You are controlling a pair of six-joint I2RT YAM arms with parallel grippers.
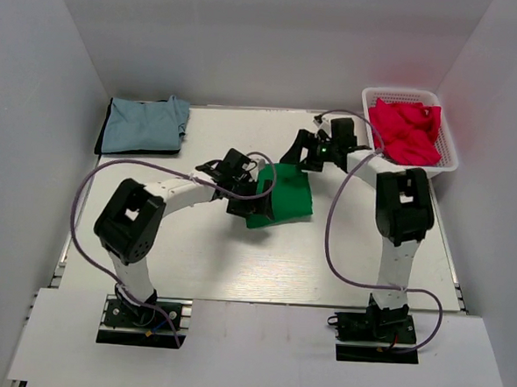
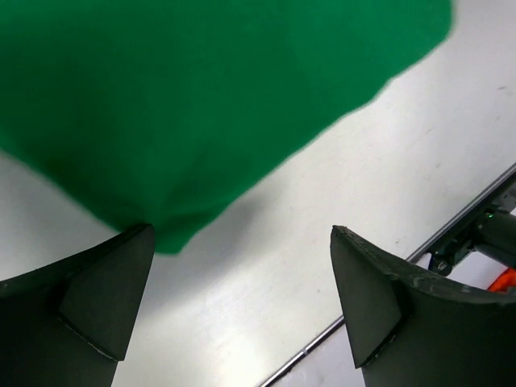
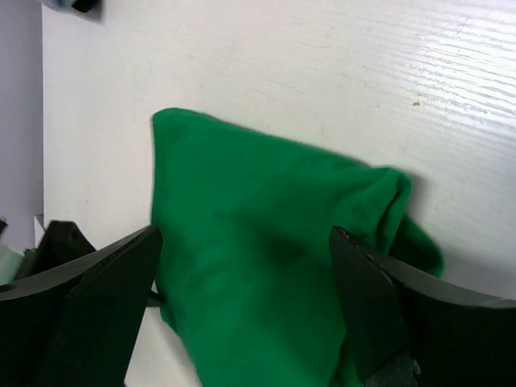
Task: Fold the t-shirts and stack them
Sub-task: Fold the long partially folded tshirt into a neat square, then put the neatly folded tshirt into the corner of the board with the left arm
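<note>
A bright green t-shirt [image 1: 287,193] lies folded in the middle of the table. My left gripper [image 1: 251,200] is at its left edge, open. In the left wrist view the green t-shirt [image 2: 201,105] fills the upper left and a corner of it shows between the fingers [image 2: 105,298], by the left one. My right gripper [image 1: 299,155] hovers open over the shirt's far edge. In the right wrist view the green cloth [image 3: 266,242] spans the gap of that gripper [image 3: 246,310]. A pale grey-blue t-shirt [image 1: 145,124] lies folded at the back left. Crimson red t-shirts [image 1: 405,131] are heaped in a basket.
The white mesh basket [image 1: 451,153] stands at the back right corner, close to the right arm. White walls enclose the table on three sides. A metal rail [image 2: 451,238] marks the table's edge in the left wrist view. Purple cables loop off both arms.
</note>
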